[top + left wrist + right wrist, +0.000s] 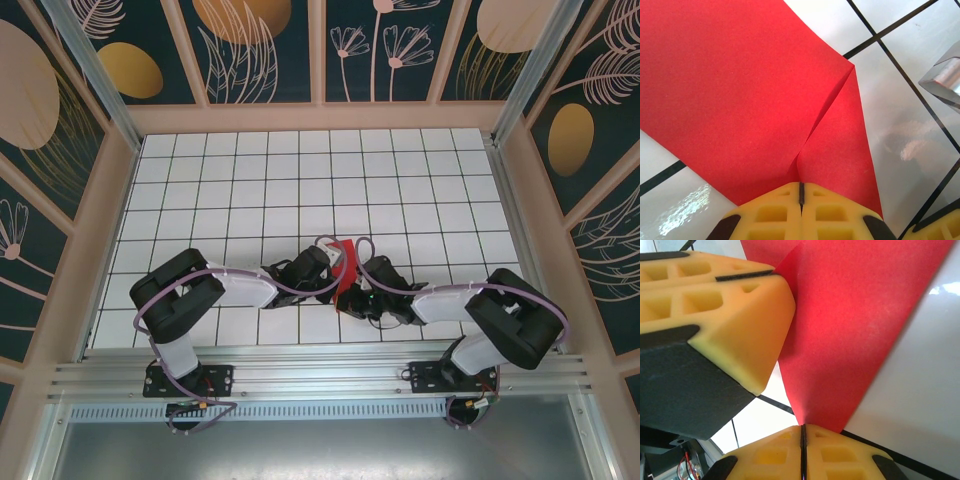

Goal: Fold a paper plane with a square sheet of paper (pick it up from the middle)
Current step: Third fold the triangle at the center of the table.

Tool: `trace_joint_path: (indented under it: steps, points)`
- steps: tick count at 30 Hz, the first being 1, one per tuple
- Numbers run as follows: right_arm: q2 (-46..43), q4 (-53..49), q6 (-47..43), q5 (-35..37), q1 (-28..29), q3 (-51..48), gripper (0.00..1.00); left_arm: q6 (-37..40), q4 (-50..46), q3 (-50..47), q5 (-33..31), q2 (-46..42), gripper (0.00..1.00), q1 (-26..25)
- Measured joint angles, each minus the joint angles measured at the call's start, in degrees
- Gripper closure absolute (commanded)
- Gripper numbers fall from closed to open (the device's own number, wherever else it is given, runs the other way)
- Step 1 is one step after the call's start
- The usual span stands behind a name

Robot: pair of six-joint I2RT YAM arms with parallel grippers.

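The square sheet of paper (348, 256) is bright red and lying on the white tiles between both arms at the near middle of the table. In the left wrist view the sheet of paper (730, 90) spreads wide, with a folded flap and a crease running down to my left gripper (801, 186), which is shut on its edge. My right gripper (803, 428) is slightly open at a narrow point of the sheet of paper (850, 330). The left gripper's yellow fingers (725, 300) pinch the sheet of paper close beside it. From above, the left gripper (333, 272) and right gripper (360, 290) nearly touch.
The white grid-tiled table (300, 180) stretches away behind the arms, with free room on its far tiles. Wooden-framed patterned walls (110, 200) close it in on three sides. An aluminium rail (320, 375) carries the arm bases along the near edge.
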Motion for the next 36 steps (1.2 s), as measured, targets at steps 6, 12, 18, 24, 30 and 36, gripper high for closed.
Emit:
trace_joint_path:
  steps: [6, 12, 18, 24, 30, 36]
  points:
    - [-0.7, -3.1, 0.0, 2.8, 1.9, 1.4, 0.89, 0.0, 0.0, 0.0, 0.0, 0.0, 1.00, 0.0]
    - [0.5, -3.9, 0.7, 3.8, 2.6, 2.6, 0.91, 0.0, 0.0, 0.1, -0.1, 0.1, 1.00, 0.0]
    - [-0.1, -4.5, 1.5, 5.5, 3.9, 3.0, 0.90, 0.0, 0.0, 0.1, -0.1, 0.1, 1.00, 0.0]
    - [-4.7, -5.4, 1.7, 6.0, 4.2, 2.4, 0.89, 0.0, 0.0, 0.2, -0.2, 0.1, 1.00, 0.0]
    - [-0.6, -4.9, 1.7, 5.9, 4.2, 2.2, 0.90, 0.0, -0.2, 0.2, -0.2, 0.1, 1.00, 0.0]
    - [-0.2, -5.5, 1.5, 5.8, 4.2, 3.2, 0.89, 0.0, -0.3, 0.3, -0.2, 0.1, 1.00, 0.0]
